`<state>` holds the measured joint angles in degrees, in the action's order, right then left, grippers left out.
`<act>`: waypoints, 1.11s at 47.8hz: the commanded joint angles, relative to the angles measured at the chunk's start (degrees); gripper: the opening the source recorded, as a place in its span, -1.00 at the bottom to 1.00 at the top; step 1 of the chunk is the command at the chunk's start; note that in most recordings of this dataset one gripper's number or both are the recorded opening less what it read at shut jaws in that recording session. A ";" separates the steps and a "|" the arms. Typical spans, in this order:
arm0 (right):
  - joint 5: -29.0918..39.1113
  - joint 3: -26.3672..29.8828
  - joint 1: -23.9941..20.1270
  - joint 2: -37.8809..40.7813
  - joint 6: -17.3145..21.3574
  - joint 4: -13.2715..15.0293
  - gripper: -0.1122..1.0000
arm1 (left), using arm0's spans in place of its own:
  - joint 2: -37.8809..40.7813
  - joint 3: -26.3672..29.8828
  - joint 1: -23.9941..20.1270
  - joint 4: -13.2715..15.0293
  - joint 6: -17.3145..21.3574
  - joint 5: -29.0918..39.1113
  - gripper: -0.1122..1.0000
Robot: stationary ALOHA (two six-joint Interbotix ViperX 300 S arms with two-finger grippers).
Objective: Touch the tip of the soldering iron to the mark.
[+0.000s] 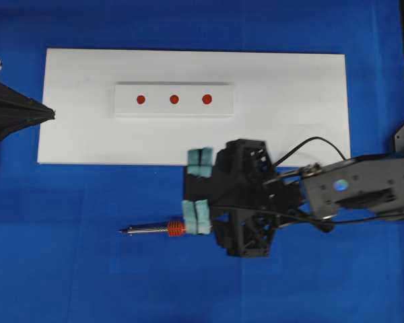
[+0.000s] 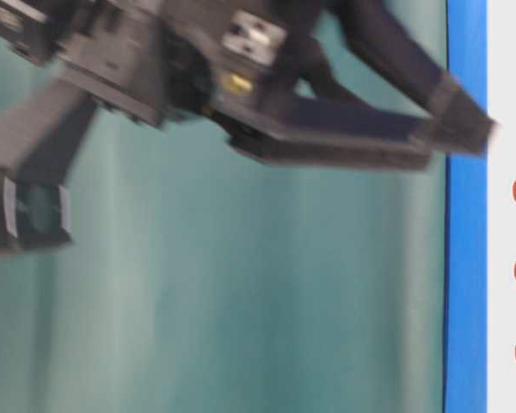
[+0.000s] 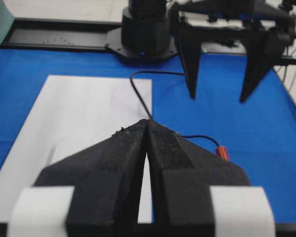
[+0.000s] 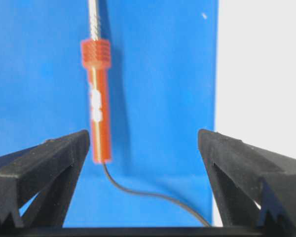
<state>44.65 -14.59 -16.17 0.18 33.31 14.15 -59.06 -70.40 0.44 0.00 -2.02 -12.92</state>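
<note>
Blue cloth (image 1: 54,256) is covering the desk, filling the overhead view edge to edge. White board (image 1: 289,121) is lying flat on the cloth, long side running left-right. A smaller white block (image 1: 174,111) is sitting on the board, toward its upper middle. Teal backdrop (image 2: 241,301) is filling most of the table-level view beside the board's edge; a sliver of it is showing at the top left of the left wrist view. Black rail (image 3: 54,39) is running along the far edge of the cloth beyond the board. Light is even, with soft shadows.
</note>
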 commanded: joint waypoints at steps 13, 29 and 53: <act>1.41 1.32 1.76 -3.69 -2.46 2.20 0.89 | 0.18 0.53 0.18 -0.09 -0.09 -0.26 -0.79; 0.79 -0.53 11.95 -6.50 -9.58 2.11 0.89 | 0.09 0.53 0.18 -0.18 -0.18 -0.26 -0.79; -4.66 -11.51 17.75 -19.78 -12.39 2.20 0.89 | 0.09 0.53 0.18 -0.18 -0.09 -0.26 -0.79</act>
<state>41.04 -25.05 1.49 -15.38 20.83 16.17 -59.06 -70.40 0.53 0.00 -2.11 -12.92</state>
